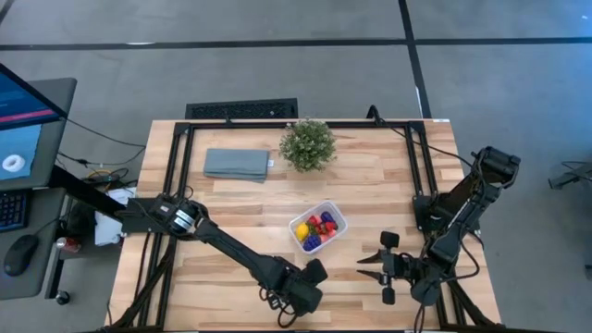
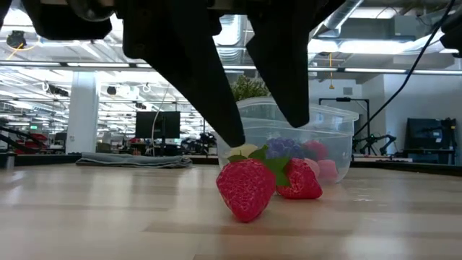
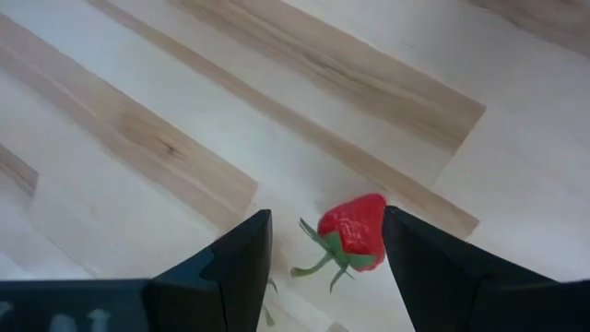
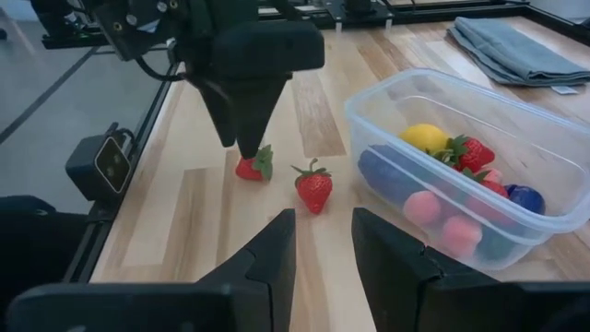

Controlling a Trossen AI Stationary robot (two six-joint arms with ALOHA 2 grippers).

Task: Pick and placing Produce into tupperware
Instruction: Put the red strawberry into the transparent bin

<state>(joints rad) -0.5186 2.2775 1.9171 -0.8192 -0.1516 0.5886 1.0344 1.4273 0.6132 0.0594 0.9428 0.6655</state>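
A toy strawberry (image 2: 246,188) lies on the table between the spread, dark fingers (image 3: 235,267) of the left gripper (image 3: 327,263), not yet pinched. Light, hard and likely slick, it looks best taken across its red body, not the leaves. A second strawberry (image 4: 313,187) lies just beside it; two remain outside the tupperware (image 1: 338,216). The right gripper (image 1: 372,261) waits nearby, fingers partly open.
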